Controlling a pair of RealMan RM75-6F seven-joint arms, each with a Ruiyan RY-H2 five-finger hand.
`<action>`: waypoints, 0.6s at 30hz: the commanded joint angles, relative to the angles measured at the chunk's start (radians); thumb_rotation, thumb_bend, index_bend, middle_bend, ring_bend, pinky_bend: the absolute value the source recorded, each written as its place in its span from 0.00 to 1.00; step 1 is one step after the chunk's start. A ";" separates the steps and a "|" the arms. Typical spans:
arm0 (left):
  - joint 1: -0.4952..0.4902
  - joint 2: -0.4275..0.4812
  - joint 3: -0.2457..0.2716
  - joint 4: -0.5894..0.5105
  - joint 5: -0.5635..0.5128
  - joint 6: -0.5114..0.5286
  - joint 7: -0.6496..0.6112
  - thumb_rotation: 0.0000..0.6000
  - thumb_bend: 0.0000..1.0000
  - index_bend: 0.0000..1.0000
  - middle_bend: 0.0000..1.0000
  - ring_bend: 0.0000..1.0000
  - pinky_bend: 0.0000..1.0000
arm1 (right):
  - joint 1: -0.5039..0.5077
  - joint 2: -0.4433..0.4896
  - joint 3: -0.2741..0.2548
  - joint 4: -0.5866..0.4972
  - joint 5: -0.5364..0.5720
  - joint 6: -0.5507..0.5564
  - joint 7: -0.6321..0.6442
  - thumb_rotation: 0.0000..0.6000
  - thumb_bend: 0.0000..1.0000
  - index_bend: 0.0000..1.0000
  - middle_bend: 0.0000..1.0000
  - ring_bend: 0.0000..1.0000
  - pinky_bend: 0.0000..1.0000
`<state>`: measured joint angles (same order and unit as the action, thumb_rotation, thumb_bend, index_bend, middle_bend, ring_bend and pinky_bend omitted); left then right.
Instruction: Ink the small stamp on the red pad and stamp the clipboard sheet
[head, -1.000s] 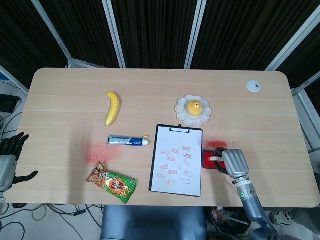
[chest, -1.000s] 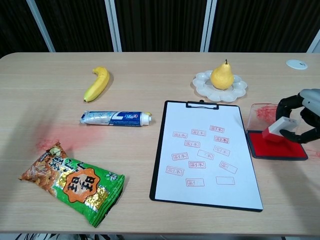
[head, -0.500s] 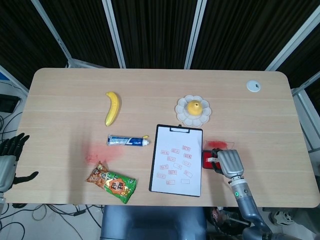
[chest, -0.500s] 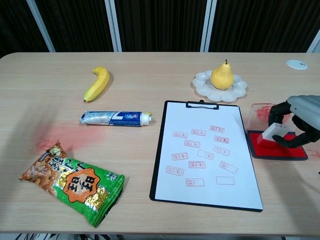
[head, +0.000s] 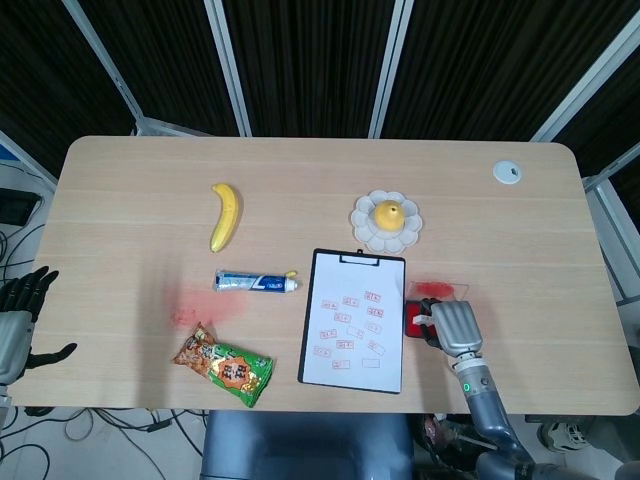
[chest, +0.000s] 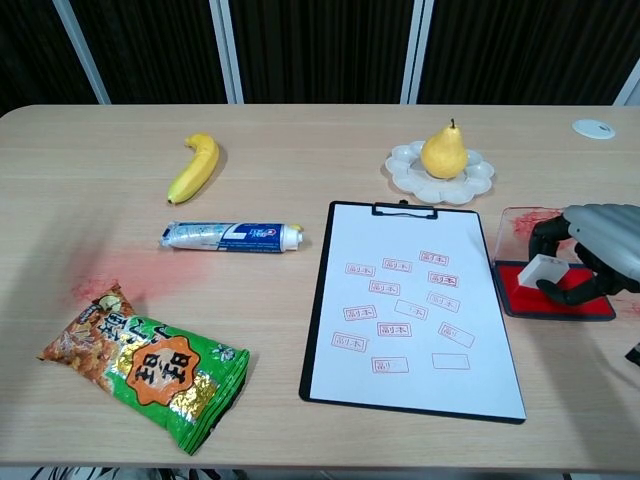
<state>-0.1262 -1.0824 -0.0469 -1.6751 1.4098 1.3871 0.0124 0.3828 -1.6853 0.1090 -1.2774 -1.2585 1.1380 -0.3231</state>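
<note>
Stamp (chest: 543, 271) in right hand (chest: 590, 252): chest and head views.

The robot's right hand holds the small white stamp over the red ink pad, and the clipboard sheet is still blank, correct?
Not quite. The right robot hand does hold the small white stamp over the red ink pad, but the white sheet on the black clipboard is not blank: the chest view shows many red rectangular stamp marks on it.
</note>
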 joint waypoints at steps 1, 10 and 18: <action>0.000 0.000 0.000 0.000 0.000 0.000 0.001 1.00 0.02 0.00 0.00 0.00 0.00 | -0.002 -0.004 -0.002 0.006 0.000 0.002 0.001 1.00 0.74 0.91 0.81 0.88 0.88; 0.000 0.000 0.000 0.000 0.000 0.001 -0.001 1.00 0.02 0.00 0.00 0.00 0.00 | 0.000 -0.002 0.006 -0.005 -0.002 0.010 0.004 1.00 0.74 0.91 0.81 0.88 0.88; 0.000 0.000 0.000 0.001 0.001 0.000 -0.003 1.00 0.02 0.00 0.00 0.00 0.00 | 0.018 0.023 0.048 -0.075 0.010 0.027 -0.021 1.00 0.74 0.91 0.81 0.88 0.88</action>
<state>-0.1264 -1.0822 -0.0466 -1.6743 1.4111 1.3869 0.0095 0.3965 -1.6685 0.1498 -1.3424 -1.2538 1.1628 -0.3345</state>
